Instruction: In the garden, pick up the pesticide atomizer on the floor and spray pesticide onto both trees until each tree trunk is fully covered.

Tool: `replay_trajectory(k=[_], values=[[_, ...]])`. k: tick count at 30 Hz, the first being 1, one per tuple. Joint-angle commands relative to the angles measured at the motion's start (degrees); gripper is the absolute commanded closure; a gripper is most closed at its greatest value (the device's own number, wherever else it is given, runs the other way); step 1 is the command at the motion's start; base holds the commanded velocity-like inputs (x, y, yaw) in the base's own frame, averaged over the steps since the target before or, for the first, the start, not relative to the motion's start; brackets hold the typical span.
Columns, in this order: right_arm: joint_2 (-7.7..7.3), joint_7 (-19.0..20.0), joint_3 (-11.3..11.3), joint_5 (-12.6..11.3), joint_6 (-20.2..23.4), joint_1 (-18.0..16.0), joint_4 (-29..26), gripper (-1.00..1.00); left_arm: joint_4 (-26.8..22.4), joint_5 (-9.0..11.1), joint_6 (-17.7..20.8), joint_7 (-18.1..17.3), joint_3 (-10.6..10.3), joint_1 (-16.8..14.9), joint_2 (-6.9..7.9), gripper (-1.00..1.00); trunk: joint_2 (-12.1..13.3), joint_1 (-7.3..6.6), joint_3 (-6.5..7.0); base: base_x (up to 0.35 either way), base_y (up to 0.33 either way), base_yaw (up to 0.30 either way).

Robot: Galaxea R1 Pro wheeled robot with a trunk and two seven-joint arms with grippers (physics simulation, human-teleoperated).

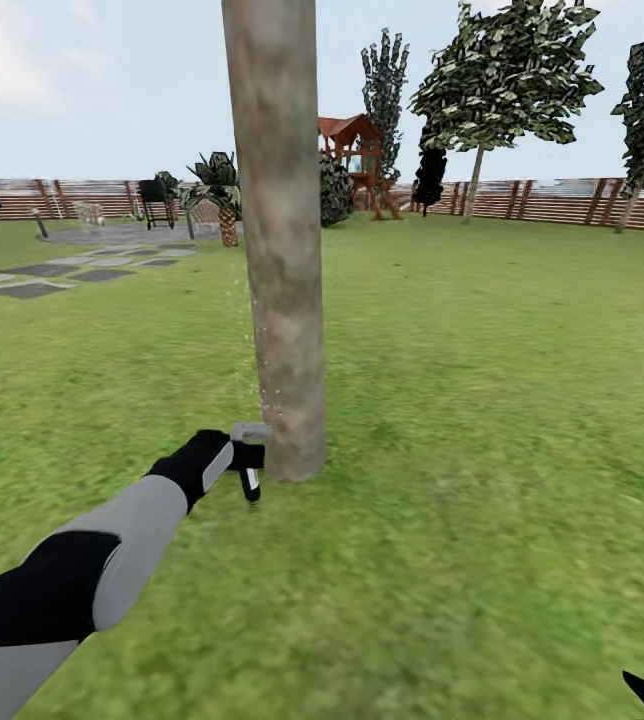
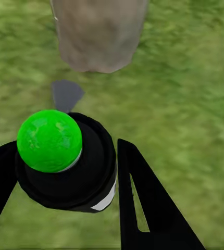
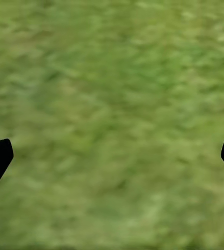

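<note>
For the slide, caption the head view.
Left gripper holds the atomizer at the base of a tree trunk on the lawn.

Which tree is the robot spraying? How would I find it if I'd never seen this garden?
Start on the big green lawn inside the brown slat fence. The nearest thing rising from the grass is a thick, mottled grey-brown tree trunk, with the left gripper holding the pesticide atomizer at its base. It's far thicker and closer than the leafy tree by the fence.
</note>
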Motion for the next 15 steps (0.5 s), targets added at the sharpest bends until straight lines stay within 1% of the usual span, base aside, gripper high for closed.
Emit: replay_trajectory(k=[1,2,5,6,8,10,12,15], values=[[-0.01,0.00,0.00,-0.01,0.00,0.01,0.00,-1.00,-2.82,-1.16,3.95,0.00,-0.02,0.02,-0.01,1.00,0.00,0.01,-0.01,0.000,0.000,-0.112],[-0.04,0.09,0.00,-0.02,0.00,0.00,0.01,-1.00,-6.07,-2.89,7.92,0.00,-0.02,0.02,-0.04,1.00,0.00,0.01,-0.01,0.000,0.000,-0.189],[-0.10,0.15,-0.01,-0.03,0.00,0.00,0.01,-1.00,-11.80,-6.42,14.25,-0.03,-0.02,-0.04,-0.07,1.00,0.00,0.01,-0.01,0.000,0.000,-0.216],[-0.11,0.14,-0.01,0.00,0.00,0.01,0.01,-1.00,-13.62,-7.64,17.14,-0.06,-0.02,-0.19,-0.07,1.00,0.00,0.01,-0.01,0.000,0.000,-0.080],[-0.11,0.16,-0.01,0.02,0.00,0.01,0.01,-1.00,-14.52,-8.21,20.18,-0.08,-0.02,-0.34,-0.24,1.00,0.00,0.01,-0.01,0.000,0.000,-0.039],[-0.15,0.16,-0.02,-0.01,0.00,0.00,0.01,-1.00,-14.91,-8.38,21.96,-0.08,-0.02,-0.50,-0.46,1.00,0.00,0.01,-0.01,0.000,0.000,-0.014],[-0.25,0.16,-0.08,-0.03,0.00,0.00,0.01,-1.00,-15.18,-8.47,24.69,-0.09,-0.02,-2.25,-0.71,1.00,0.00,0.01,-0.01,0.000,0.000,-0.003],[-0.28,0.15,-0.09,-0.03,0.00,-0.01,0.01,-1.00,-15.24,-8.54,26.86,-0.09,-0.14,-5.13,-0.70,1.00,0.00,0.01,-0.01,0.000,0.000,0.000]])
